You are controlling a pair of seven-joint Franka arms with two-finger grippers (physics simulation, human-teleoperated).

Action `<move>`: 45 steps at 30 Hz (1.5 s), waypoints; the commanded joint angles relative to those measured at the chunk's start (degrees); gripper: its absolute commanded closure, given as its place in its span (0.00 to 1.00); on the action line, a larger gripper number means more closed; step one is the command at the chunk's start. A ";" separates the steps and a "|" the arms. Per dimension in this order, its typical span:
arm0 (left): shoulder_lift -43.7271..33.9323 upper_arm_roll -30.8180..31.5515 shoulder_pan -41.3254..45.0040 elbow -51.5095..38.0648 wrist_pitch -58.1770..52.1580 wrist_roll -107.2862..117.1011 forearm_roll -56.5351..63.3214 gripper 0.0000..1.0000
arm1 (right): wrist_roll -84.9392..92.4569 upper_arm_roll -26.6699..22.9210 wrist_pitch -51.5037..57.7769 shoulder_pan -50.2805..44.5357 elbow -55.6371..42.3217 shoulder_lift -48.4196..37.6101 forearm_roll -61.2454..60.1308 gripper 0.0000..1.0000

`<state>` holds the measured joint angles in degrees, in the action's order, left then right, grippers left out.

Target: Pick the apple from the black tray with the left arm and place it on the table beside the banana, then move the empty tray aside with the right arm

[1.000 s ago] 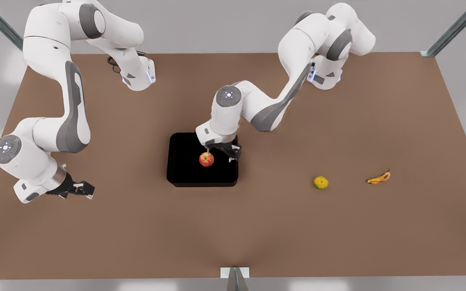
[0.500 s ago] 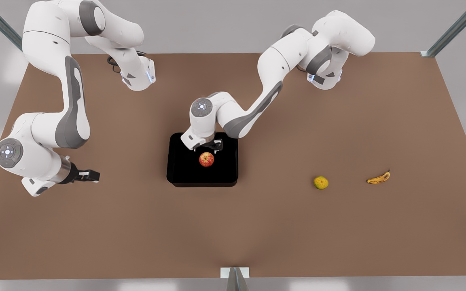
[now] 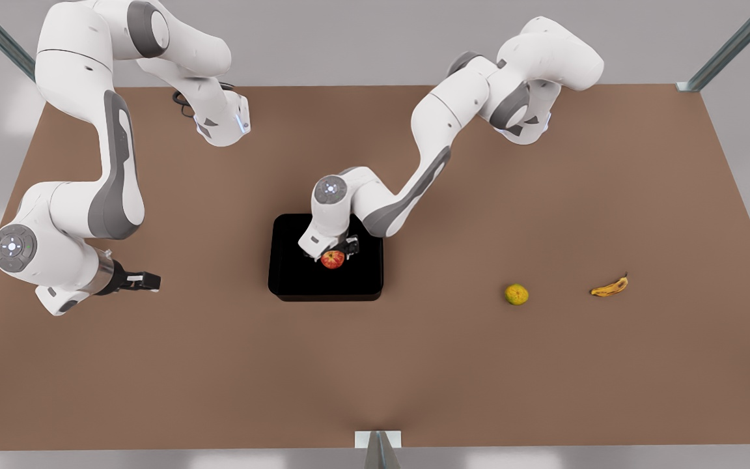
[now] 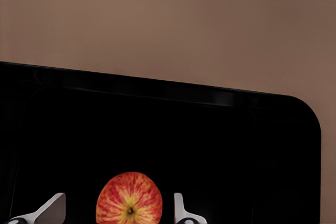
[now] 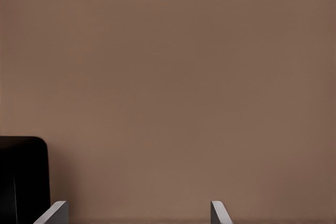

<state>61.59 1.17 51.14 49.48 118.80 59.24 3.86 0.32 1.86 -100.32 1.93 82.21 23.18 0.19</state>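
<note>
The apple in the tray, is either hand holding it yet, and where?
Nothing is held. The left hand is open, fingers either side of the apple with gaps showing; the right hand waits open.

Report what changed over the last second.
The left gripper swung back across the black tray and dropped around the apple, fingers open either side, not yet closed. The right gripper turned slightly at the table's side. Apple, tray, banana unmoved.

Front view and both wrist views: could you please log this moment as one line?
left gripper: open, straddling apple in black tray | right gripper: open, waiting over table | banana: on table
</note>
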 commanded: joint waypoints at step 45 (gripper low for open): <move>-26.78 -2.31 -47.88 44.13 1.79 -77.86 0.54 0.24 | -20.09 8.07 -5.06 -13.09 3.13 -3.23 -8.01 0.00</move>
<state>35.97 -0.99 4.86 90.31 106.60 31.23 3.88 -5.93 9.89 -100.35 -11.31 85.14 19.52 -4.45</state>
